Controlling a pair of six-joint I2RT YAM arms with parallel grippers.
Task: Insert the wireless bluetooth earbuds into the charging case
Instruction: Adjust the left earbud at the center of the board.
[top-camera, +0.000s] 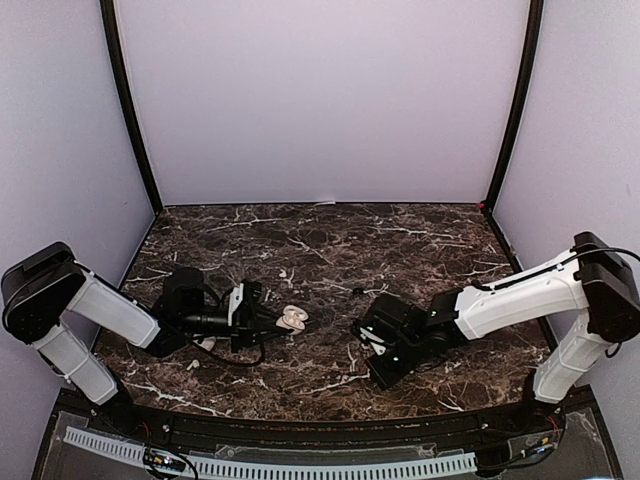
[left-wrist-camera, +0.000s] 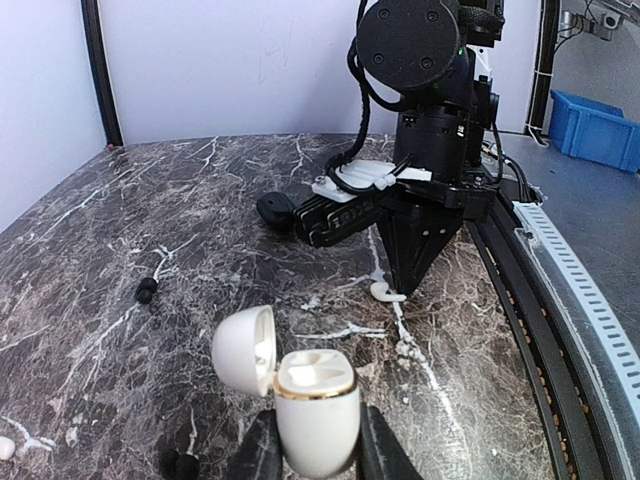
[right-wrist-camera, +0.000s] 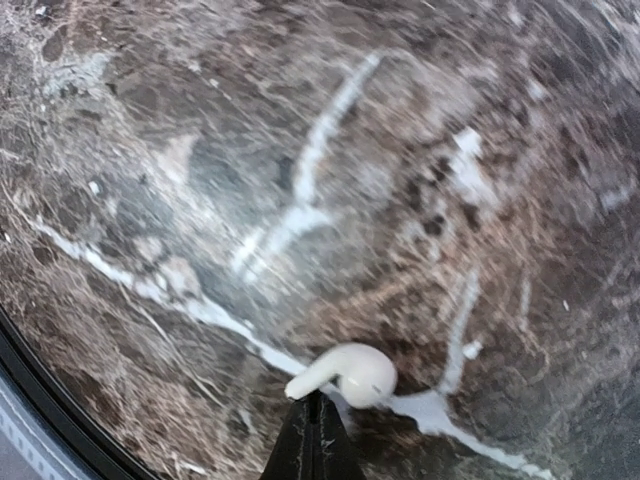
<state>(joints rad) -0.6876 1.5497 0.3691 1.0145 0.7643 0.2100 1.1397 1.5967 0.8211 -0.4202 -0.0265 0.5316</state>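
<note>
The right gripper (right-wrist-camera: 312, 442) is pinched fully closed, its tips resting against the white earbud (right-wrist-camera: 350, 374) with nothing apparently caught between them. The earbud lies flat on the surface (top-camera: 300, 240), toward its near edge and right of the middle. The step in hand looks like picking it up. The next move likely calls for reopening and straddling the bud. Well to the left, the left gripper (left-wrist-camera: 315, 445) clamps the charging case (left-wrist-camera: 315, 395) upright, its lid swung open.
</note>
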